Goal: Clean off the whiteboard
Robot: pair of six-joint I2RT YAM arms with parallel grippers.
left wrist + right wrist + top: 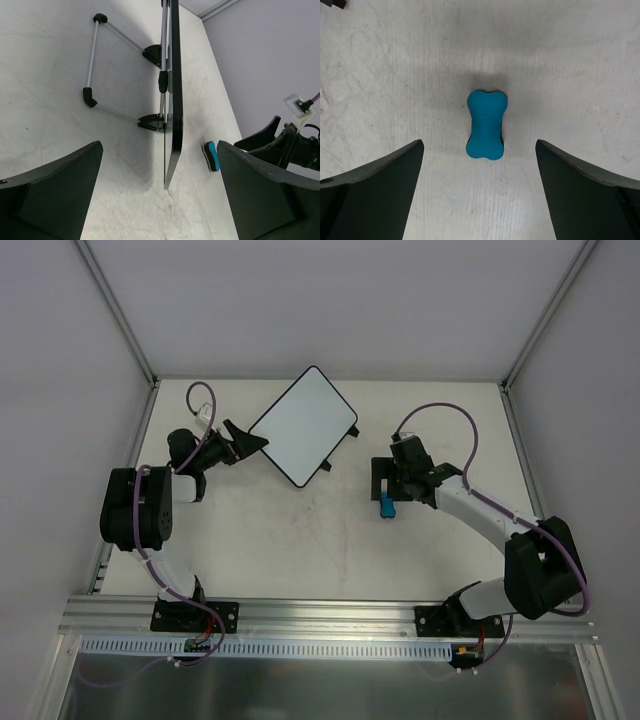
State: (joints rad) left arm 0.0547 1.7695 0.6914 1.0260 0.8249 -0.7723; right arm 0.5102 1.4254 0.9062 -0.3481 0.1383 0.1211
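Pale grey walls enclose a scuffed white bench [300, 540]. The whiteboard [305, 425] sits far-centre, propped on a wire stand [92, 65] — left jaws wide, just beside its edge. Right jaws wide over a blue eraser [486, 125].

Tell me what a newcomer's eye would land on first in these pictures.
The whiteboard, blank and propped on its wire stand at the far middle of the table, strikes first. Next comes the bright blue eraser, lying under the open right pincer. The left pincer gapes beside the whiteboard's left edge.
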